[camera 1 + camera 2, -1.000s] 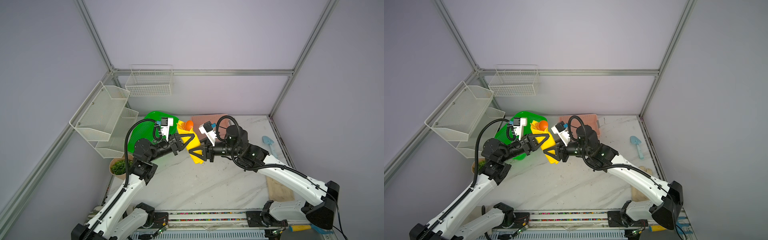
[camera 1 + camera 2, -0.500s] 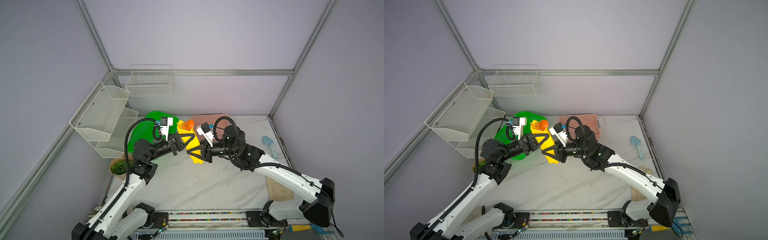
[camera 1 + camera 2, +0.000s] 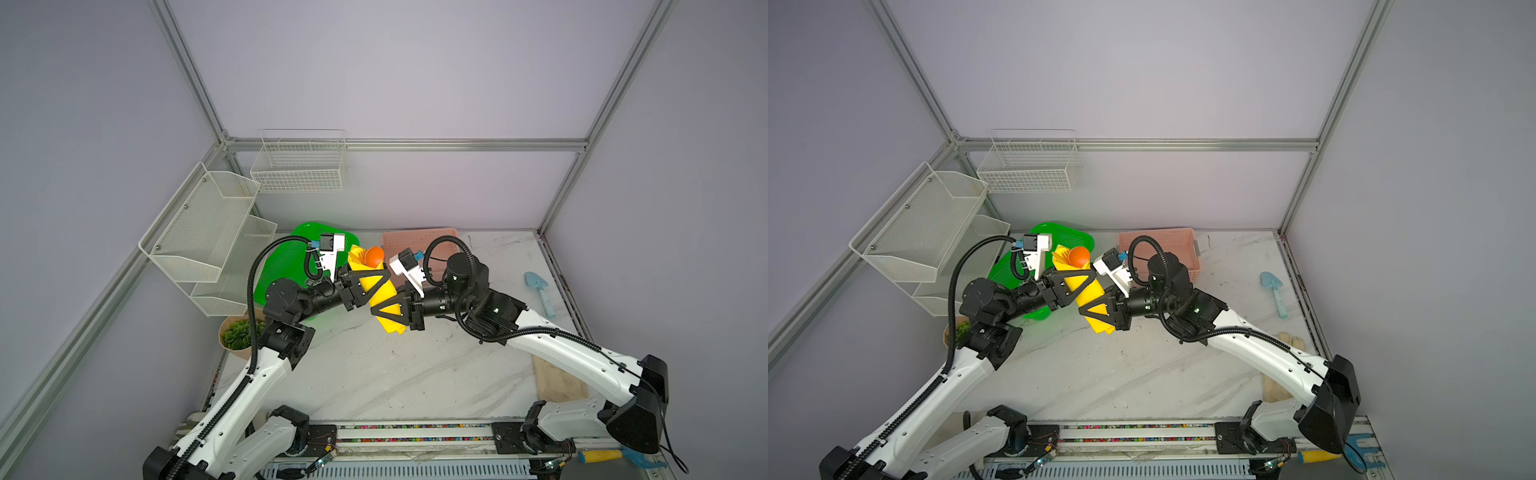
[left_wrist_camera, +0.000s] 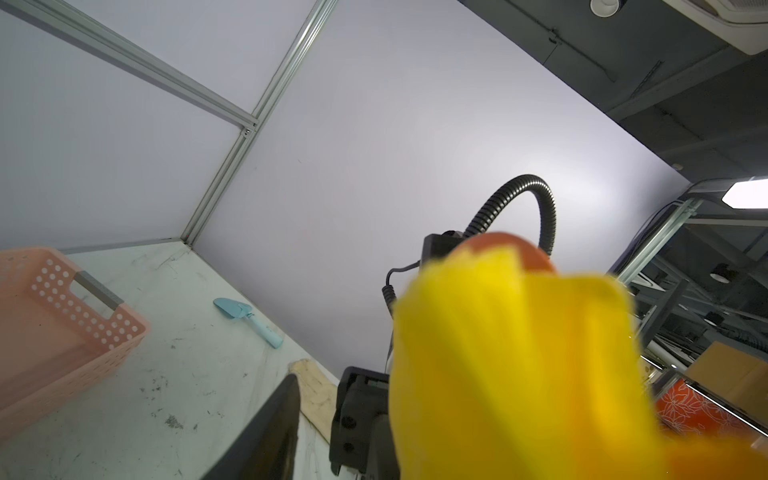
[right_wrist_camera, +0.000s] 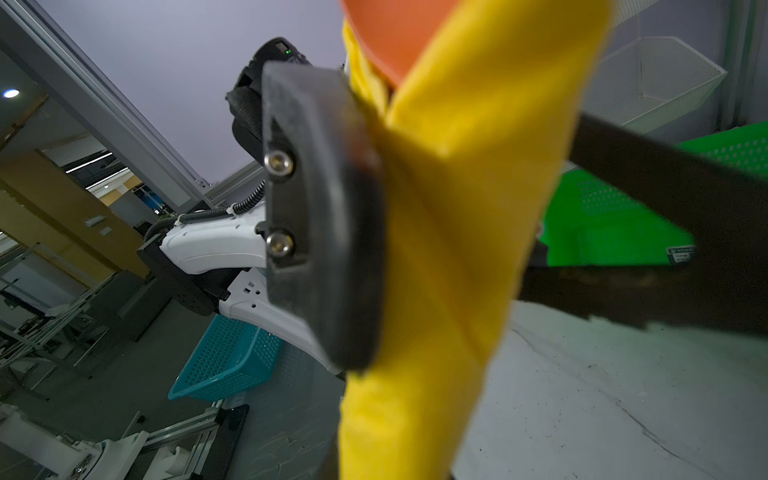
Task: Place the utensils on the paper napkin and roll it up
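We are seeing only the round bowl of the spoon [image 3: 375, 256] poking out of the rolled napkin [image 3: 380, 291]; the roll is hiding its handle, and we are not finding the fork. In the left wrist view the napkin is showing blurred and running off the bottom edge

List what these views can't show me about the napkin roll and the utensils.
- fork: in no view; if it is inside the napkin, the roll hides it.
- spoon: only its bowl shows in both top views; the rest is inside the napkin.
- right tool: fingertips covered by the napkin in the right wrist view.
- left tool: far finger behind the blurred napkin in the left wrist view.
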Action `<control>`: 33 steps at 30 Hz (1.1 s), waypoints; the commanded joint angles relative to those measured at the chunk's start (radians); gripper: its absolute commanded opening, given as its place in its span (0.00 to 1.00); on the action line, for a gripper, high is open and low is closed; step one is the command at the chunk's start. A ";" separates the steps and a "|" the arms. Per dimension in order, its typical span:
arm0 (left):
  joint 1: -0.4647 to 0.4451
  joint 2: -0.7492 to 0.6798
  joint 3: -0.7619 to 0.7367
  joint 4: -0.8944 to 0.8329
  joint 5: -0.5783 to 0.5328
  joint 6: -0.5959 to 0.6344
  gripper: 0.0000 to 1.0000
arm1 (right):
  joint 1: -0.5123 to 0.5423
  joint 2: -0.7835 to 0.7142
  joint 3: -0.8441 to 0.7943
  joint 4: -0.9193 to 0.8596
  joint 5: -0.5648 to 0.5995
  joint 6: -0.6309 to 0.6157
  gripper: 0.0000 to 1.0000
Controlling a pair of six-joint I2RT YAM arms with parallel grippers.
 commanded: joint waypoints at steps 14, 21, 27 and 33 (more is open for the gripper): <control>0.003 0.029 0.029 0.085 0.107 -0.089 0.28 | -0.002 -0.015 0.013 0.076 -0.005 -0.017 0.00; 0.003 -0.008 0.054 -0.085 0.090 -0.004 0.61 | -0.010 -0.022 0.029 0.062 0.021 -0.017 0.00; 0.001 -0.011 0.042 -0.082 0.112 -0.023 0.63 | -0.012 -0.027 0.037 0.062 0.027 -0.017 0.00; -0.002 -0.020 0.035 -0.063 0.156 -0.057 0.61 | -0.017 -0.017 0.052 0.062 0.036 -0.014 0.00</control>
